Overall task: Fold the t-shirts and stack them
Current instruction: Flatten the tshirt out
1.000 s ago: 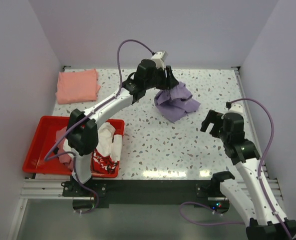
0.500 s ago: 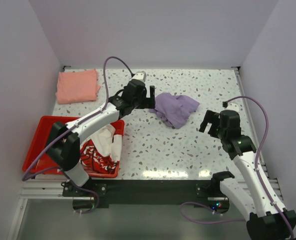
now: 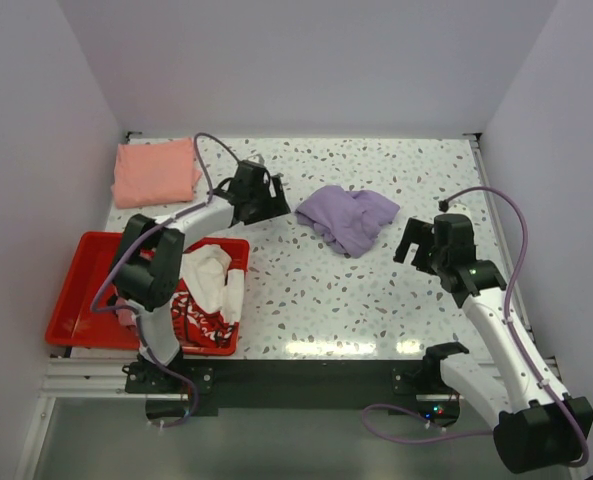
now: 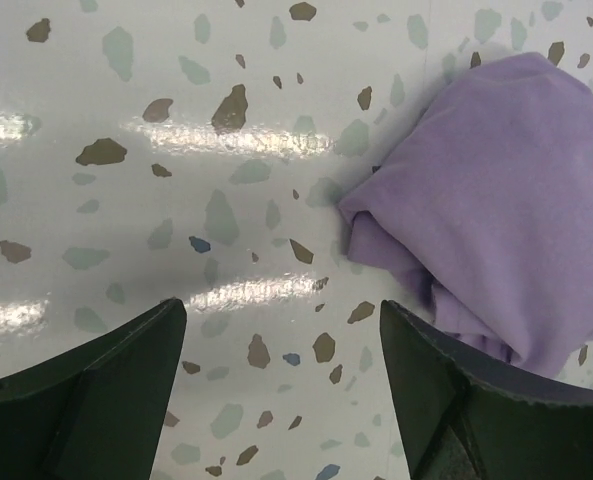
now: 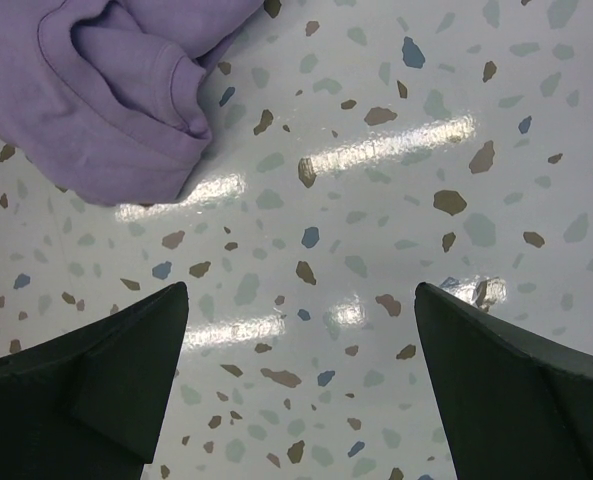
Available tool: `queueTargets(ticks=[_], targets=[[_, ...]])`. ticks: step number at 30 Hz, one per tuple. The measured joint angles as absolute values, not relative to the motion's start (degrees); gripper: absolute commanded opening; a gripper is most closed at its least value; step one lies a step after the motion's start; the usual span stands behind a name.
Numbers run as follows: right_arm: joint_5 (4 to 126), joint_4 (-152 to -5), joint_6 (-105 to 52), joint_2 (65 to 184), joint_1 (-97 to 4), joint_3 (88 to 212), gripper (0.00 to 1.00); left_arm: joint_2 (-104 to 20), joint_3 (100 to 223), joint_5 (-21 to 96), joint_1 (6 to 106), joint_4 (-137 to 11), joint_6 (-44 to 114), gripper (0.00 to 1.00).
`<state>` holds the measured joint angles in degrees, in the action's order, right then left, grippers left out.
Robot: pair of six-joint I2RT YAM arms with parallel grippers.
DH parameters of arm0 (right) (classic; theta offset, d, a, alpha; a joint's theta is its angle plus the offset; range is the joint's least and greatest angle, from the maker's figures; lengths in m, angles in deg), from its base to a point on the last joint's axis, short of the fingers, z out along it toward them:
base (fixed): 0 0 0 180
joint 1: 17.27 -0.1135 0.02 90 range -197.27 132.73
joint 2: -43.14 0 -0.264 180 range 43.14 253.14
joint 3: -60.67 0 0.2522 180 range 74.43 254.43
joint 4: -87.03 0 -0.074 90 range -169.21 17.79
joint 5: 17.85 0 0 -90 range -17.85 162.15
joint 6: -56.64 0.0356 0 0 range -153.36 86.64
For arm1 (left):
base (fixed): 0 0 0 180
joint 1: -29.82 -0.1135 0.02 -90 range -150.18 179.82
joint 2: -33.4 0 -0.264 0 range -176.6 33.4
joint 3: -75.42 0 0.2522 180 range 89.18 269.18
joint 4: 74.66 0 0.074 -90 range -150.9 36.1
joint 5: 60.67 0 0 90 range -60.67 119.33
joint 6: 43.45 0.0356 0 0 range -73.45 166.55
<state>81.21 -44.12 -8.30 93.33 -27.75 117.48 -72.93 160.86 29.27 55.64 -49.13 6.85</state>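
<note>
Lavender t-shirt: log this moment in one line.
lavender t-shirt: crumpled on table, unheld | left jaws: open, empty, beside it | right jaws: open, empty | salmon t-shirt: folded, far-left corner

You'll see the lavender t-shirt [image 3: 351,218] crumpled between the left gripper [image 3: 277,204] and right gripper [image 3: 410,245]; the salmon t-shirt [image 3: 156,172] lies folded, far left.

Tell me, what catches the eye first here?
A crumpled purple tee lies mid-table between the open left gripper and right gripper, neither holding it. A red tray at the near left holds jumbled white-and-red tees, and a folded pink tee sits far left.
</note>
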Motion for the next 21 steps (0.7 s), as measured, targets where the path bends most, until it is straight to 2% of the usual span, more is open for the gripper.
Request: queueTargets(ticks=[11, 20, 21], targets=[[83.09, -44.08, -8.74, 93.35, -27.75, 117.48, 0.99, -85.01, 172.62, 36.05, 56.32, -52.30, 6.56, 0.71], [83.81, -44.10, -8.93, 93.83, -27.75, 117.48, 0.99, -90.48, 175.38, 38.54, 56.91, -52.25, 6.56, 0.50], [83.86, -44.08, -8.91, 94.12, -27.77, 117.48, 0.99, -90.65, 175.71, 38.67, 57.04, -52.21, 6.58, 0.40]])
